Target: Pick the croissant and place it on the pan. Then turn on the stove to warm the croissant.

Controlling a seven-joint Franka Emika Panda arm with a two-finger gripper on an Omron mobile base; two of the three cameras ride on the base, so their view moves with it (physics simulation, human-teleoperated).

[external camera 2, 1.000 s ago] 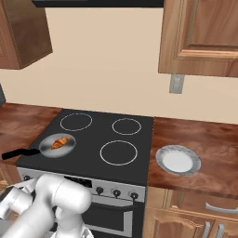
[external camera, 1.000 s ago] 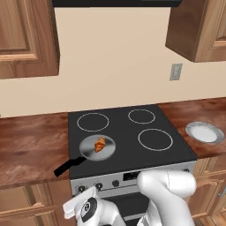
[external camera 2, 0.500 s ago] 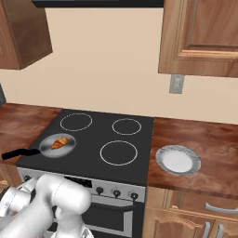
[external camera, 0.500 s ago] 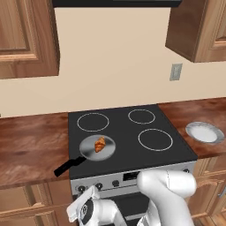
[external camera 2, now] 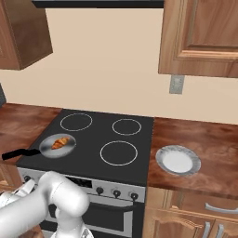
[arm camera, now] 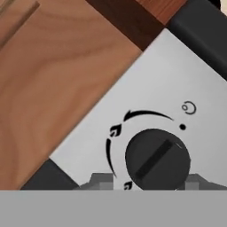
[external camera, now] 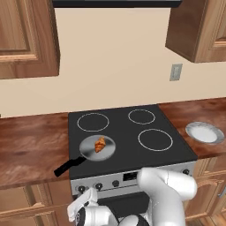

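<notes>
Gripper [arm camera: 146,182]: close against the steel front of the stove [external camera: 132,132], low at the front-left corner. In the hand view its two finger tips [arm camera: 101,181] rise on either side of a black knob [arm camera: 157,159], spread apart with the knob between them; whether the tips touch the knob cannot be told. From the left base view the hand sits at the left end of the knob row, fingers visible.

Knob: round, black, with a raised bar across its face; white panel markings curve round it, a thick arc with small flame marks on one side, a dot and a small ring on the other. Wooden cabinet front [arm camera: 48,75] borders the steel panel in the hand view.

Croissant [external camera: 100,144]: golden-orange, lying inside the pan [external camera: 96,148], near the middle of its disc; also seen from the right base view [external camera 2: 61,142].

Pan: grey, on the front-left burner, black handle [external camera: 68,165] pointing out over the front-left edge of the cooktop toward the counter.

Stove: black glass top, three other ring burners bare; row of black knobs along the steel front.

Plate [external camera: 204,132]: pale, round, on the wooden counter [external camera: 31,145] just right of the stove.

Wall outlet [external camera: 176,72]: above the right counter, under the upper cabinet [external camera: 198,26]
</notes>
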